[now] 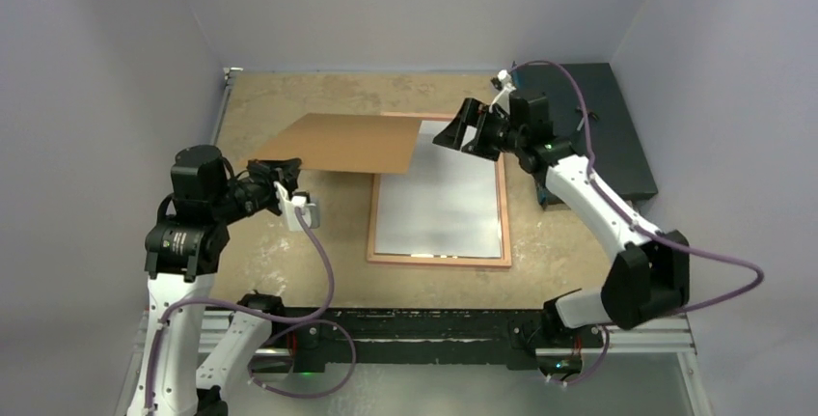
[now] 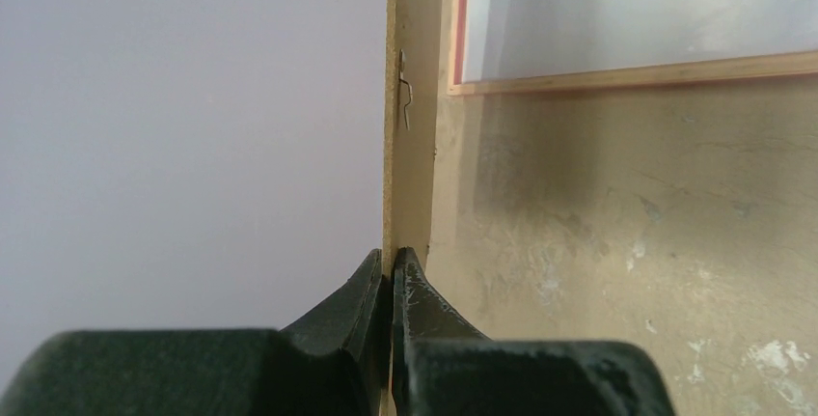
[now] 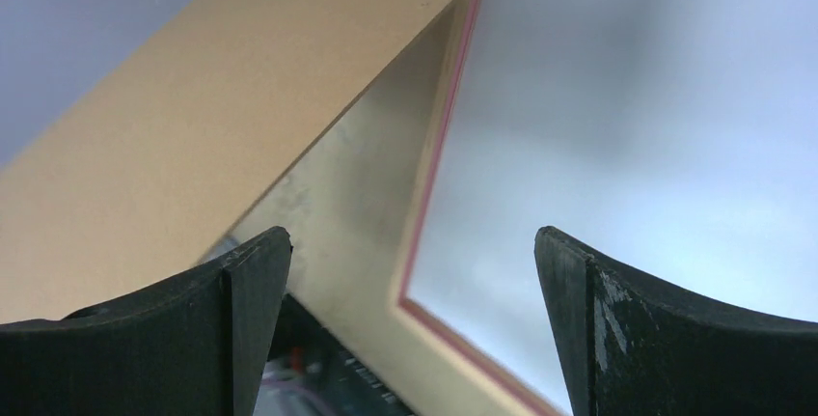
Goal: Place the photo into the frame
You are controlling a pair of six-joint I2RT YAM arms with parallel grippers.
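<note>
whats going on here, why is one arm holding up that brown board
The left claw is shut on the edge of a brown backing board, holding it up off the table and partly over the far end of the frame. The frame lies flat with its wood-coloured back up, and the photo lies in it, white side up. The right claw is open and empty, hovering by the board's right corner above the frame.
</note>
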